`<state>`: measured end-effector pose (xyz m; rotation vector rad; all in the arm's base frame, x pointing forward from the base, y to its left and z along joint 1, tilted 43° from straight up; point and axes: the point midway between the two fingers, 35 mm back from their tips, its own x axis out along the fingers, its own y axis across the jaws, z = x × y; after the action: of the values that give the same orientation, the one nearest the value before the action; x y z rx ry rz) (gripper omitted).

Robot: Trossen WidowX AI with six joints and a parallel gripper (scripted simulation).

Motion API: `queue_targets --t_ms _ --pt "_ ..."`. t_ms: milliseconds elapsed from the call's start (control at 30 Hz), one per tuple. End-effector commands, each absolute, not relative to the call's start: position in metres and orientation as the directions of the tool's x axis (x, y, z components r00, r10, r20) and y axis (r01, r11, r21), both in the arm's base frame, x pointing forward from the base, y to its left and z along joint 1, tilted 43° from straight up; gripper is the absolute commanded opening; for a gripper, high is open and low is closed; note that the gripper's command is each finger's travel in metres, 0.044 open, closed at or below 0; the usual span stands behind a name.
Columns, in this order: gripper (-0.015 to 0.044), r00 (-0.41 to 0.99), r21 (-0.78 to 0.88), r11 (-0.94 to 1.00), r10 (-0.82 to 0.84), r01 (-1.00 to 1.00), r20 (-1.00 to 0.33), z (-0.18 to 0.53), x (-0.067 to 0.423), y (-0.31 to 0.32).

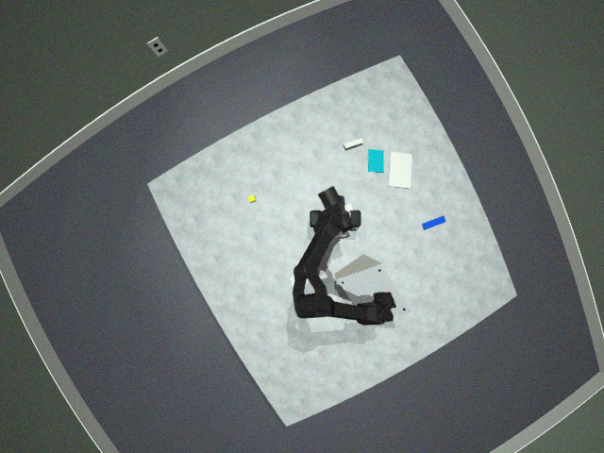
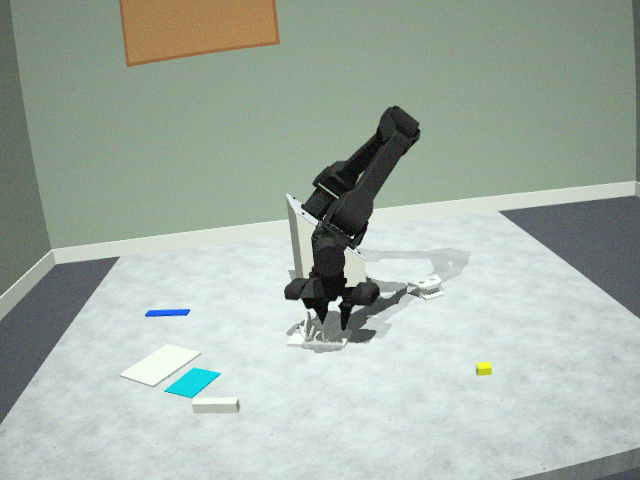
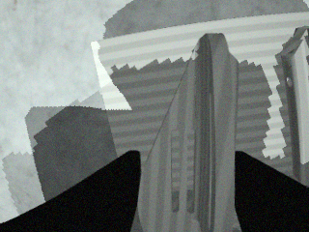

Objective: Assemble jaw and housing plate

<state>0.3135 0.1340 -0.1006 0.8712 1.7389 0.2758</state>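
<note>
My gripper (image 2: pixel 333 324) (image 3: pixel 184 161) is shut on one grey-white jaw (image 3: pixel 208 121) (image 2: pixel 332 331), which stands upright between the fingers. It is over the ribbed base plate (image 3: pixel 154 43) (image 2: pixel 295 341). The other jaw (image 3: pixel 301 97) (image 2: pixel 308 325) stands at the right edge of the wrist view, apart from the held jaw. The held jaw's lower end, the pins and the gear teeth are hidden, so whether it touches the base or a pin cannot be told. A small white part with holes, apparently the housing plate (image 2: pixel 426 281), lies off the base, behind and right in the exterior view.
A pale wedge-shaped block (image 1: pixel 373 280) (image 2: pixel 305 248) stands by the arm's foot. Also on the table are a blue bar (image 1: pixel 433 223) (image 2: pixel 167 312), cream sheet (image 1: pixel 400 169) (image 2: pixel 160 364), cyan sheet (image 1: pixel 376 160) (image 2: pixel 192 382), white bar (image 1: pixel 353 143) (image 2: pixel 215 405) and yellow cube (image 1: pixel 251 198) (image 2: pixel 483 368).
</note>
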Motion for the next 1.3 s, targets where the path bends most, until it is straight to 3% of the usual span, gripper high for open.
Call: queue_targets --t_ms 0,1267 --pt "0.0134 -0.110 0.585 0.699 0.675 0.411 -0.730 -0.1006 0.3140 0.1344" --pt "0.0134 -0.110 0.585 0.699 0.675 0.411 -0.729 -0.1038 0.3135 0.1374"
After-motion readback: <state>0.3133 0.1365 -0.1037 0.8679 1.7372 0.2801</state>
